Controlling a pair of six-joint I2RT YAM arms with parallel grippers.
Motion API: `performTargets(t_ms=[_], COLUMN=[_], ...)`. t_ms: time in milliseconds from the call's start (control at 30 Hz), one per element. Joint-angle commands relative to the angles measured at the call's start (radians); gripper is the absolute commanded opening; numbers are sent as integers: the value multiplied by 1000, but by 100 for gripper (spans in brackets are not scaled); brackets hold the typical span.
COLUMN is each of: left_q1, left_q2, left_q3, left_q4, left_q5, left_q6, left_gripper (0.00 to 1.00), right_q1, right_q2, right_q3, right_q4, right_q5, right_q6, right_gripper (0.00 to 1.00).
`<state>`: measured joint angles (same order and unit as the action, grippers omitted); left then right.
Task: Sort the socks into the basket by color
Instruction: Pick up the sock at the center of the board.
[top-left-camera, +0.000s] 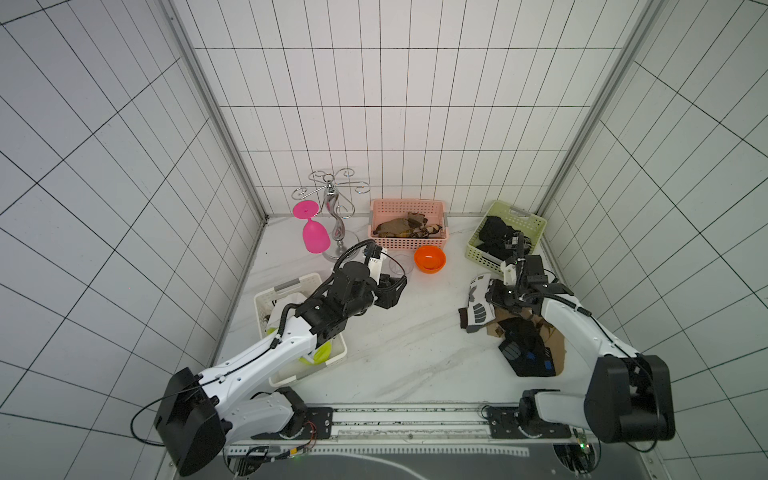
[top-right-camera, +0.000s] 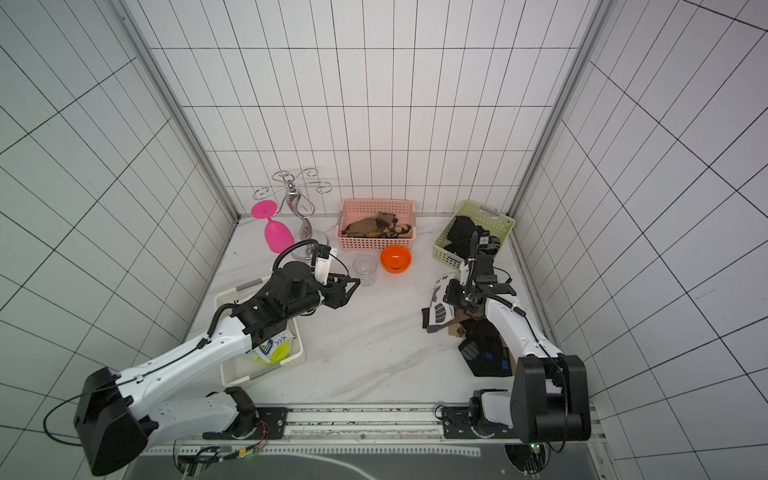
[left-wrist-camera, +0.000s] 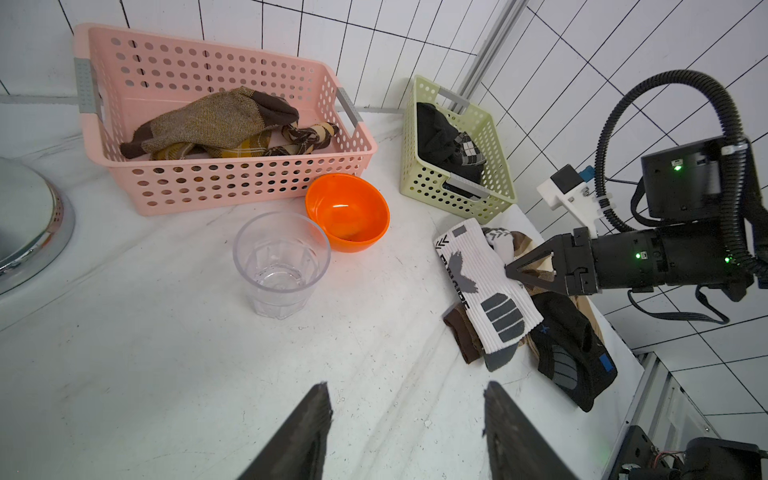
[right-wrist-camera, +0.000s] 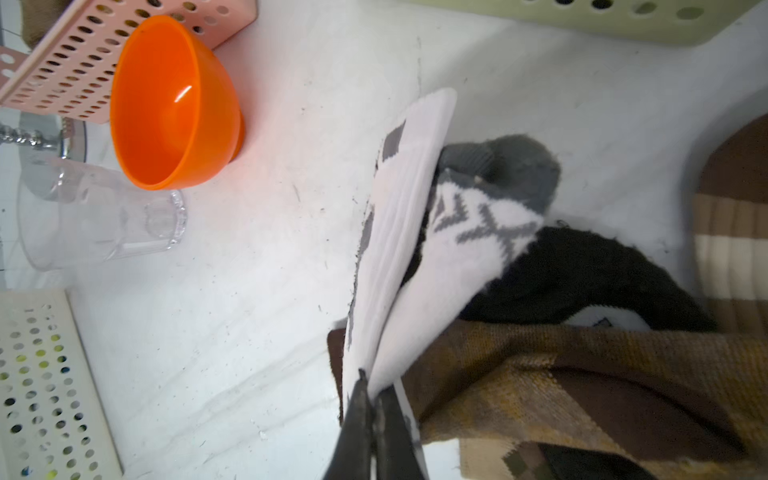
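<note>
- Now the right tool (right-wrist-camera: 371, 388) is pressed together on a thin fold of the white sock with grey marks (left-wrist-camera: 486, 291). In a top view this sock lies on top of the sock pile at about 4 o'clock on the desk (top-left-camera: 395, 353).
- The pinch takes only the edge of the fabric, so I judge the sock may slip out when it is lifted.
- A brown plaid sock (right-wrist-camera: 540, 365) and a black sock (right-wrist-camera: 582, 270) lie under it and touch it. If the knit catches, they could be dragged along and fall somewhere wrong.
- The white basket (top-right-camera: 266, 372), at about 8 o'clock, holds white socks with neon yellow, so it is probably the goal. The left arm lies over it, however, so the drop could be blocked or the two arms could meet.
- The left tool (left-wrist-camera: 407, 386) is spread and empty above bare desk near the middle. A handover there could fail if it closes beside the fabric.
- The clear cup (left-wrist-camera: 280, 266) and the orange bowl (left-wrist-camera: 347, 212) stand toward 12 o'clock, just before the pink basket (left-wrist-camera: 232, 187). A sock carried low may knock over the cup.
- The green basket (left-wrist-camera: 419, 166) with black socks, at about 2 o'clock, is nearest. An early release there would mix the colors.
</note>
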<state>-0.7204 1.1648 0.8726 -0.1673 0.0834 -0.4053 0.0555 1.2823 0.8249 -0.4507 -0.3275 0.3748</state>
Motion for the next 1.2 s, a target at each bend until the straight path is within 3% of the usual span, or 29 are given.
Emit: performTargets(t_ms=[0, 367, 533, 700, 933, 1167], left_q1=[-18, -144, -222, -259, -290, -294], left_q2=[0, 11, 37, 87, 139, 203], left_q3=[-5, -39, -51, -37, -58, -41], left_q4=[69, 204, 289, 354, 505, 528], left_q5=[24, 30, -15, -92, -289, -296], left_q6=[37, 233, 340, 403, 518, 575], left_gripper=[61, 64, 71, 73, 82, 88], right_q1=[21, 97, 139, 163, 202, 214], right_q2=[-54, -81, -67, -70, -75, -80], right_q3=[96, 229, 274, 283, 294, 296], right_q4=[-33, -20, 8, 60, 98, 138], right_q5=[-67, -306, -446, -563, -669, -732], right_q6=[-18, -30, -21, 12, 24, 45], right_gripper=[0, 0, 0, 0, 0, 0])
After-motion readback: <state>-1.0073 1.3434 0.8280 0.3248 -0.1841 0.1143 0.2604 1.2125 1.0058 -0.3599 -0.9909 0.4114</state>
